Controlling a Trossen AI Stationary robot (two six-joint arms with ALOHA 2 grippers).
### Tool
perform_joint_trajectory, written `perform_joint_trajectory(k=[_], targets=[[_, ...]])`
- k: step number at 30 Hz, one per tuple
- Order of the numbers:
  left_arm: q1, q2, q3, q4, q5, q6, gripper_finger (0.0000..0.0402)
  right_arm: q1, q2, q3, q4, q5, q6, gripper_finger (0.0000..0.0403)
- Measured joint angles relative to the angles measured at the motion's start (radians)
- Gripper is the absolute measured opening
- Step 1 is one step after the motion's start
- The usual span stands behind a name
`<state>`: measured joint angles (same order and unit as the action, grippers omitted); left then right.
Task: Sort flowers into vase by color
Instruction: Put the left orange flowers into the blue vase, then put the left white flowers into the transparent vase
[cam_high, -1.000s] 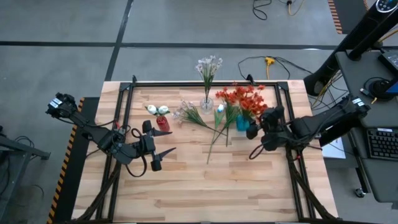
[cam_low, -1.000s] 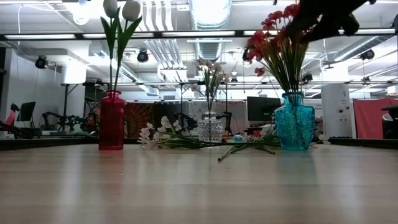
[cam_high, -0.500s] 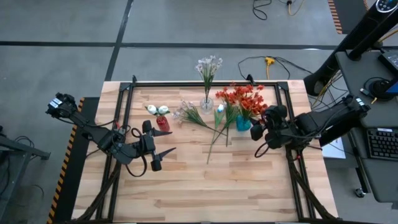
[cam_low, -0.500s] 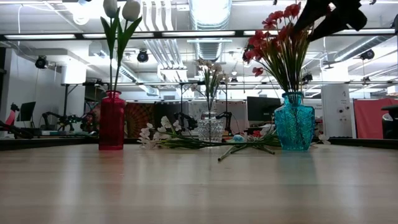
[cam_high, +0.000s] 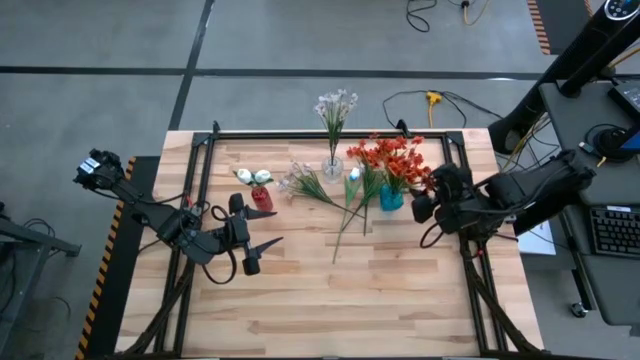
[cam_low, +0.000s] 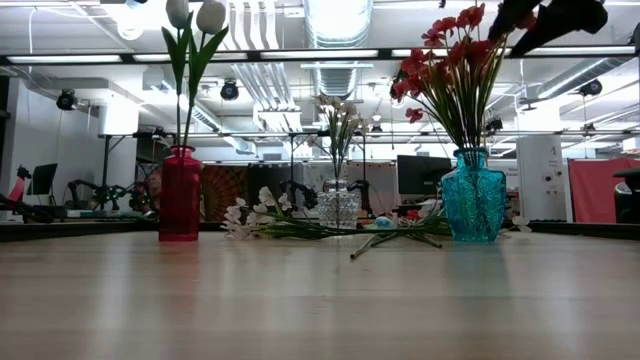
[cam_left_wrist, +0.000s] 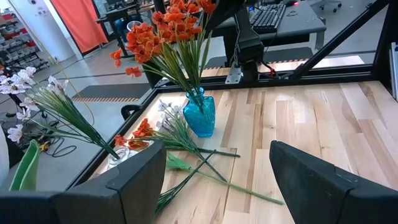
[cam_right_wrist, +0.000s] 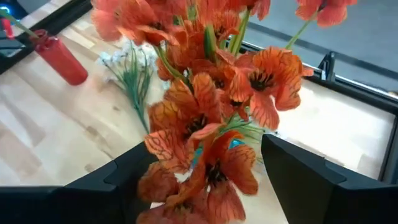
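Note:
A blue vase (cam_high: 391, 197) at the far right holds orange-red blooms (cam_high: 395, 158). A clear vase (cam_high: 332, 167) holds pale pink-white sprays (cam_high: 336, 103). A red vase (cam_high: 262, 198) holds white tulip buds (cam_high: 252, 176). Loose stems (cam_high: 350, 208) and a white spray (cam_high: 303, 183) lie flat on the table between the vases. My right gripper (cam_high: 422, 222) is open and empty, raised just right of the orange blooms, which fill its wrist view (cam_right_wrist: 211, 124). My left gripper (cam_high: 270, 230) is open and empty, near the red vase.
The three vases stand in a row along the far part of the table, seen in the low view as the red vase (cam_low: 180, 195), the clear vase (cam_low: 338, 208) and the blue vase (cam_low: 473, 195). A black frame (cam_high: 300, 134) rims the table. Bare wood (cam_high: 330, 300) fills the near half.
My right gripper has drawn back from the orange blooms toward the table's right edge and a little up, staying open. The blooms stand in the blue vase as before.

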<state>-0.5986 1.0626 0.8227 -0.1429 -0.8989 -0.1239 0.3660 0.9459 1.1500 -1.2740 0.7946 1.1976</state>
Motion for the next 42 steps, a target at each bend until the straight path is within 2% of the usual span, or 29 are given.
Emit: perform_joint_trajectory(k=[10,16,22,27,32,39,42], targets=[[0.000,0.006,0.000,-0.011,0.024,-0.093,0.0269,0.000,0.000,0.113,-0.123,-0.184,0.031,0.0260],[0.000,0.077,0.005,0.000,0.031,-0.147,0.0269,0.000,0.000,0.166,-0.232,-0.333,0.084,0.0254],[0.000,0.212,0.084,-0.020,0.170,-0.143,0.0269,0.000,0.000,0.185,-0.261,-0.485,0.085,0.0251],[-0.004,0.318,0.187,-0.149,0.192,-0.144,0.0269,0.003,0.007,0.170,-0.263,-0.611,0.086,0.0250],[-0.018,0.372,0.311,-0.343,0.207,-0.151,0.0269,0.020,0.046,0.160,-0.263,-0.723,0.086,0.0243],[-0.080,0.369,0.448,-0.655,0.208,-0.237,0.0269,0.094,0.123,0.160,-0.262,-0.778,0.121,0.0237],[-0.104,0.347,0.476,-0.731,0.201,-0.286,0.0269,0.126,0.144,0.159,-0.262,-0.799,0.152,0.0237]])
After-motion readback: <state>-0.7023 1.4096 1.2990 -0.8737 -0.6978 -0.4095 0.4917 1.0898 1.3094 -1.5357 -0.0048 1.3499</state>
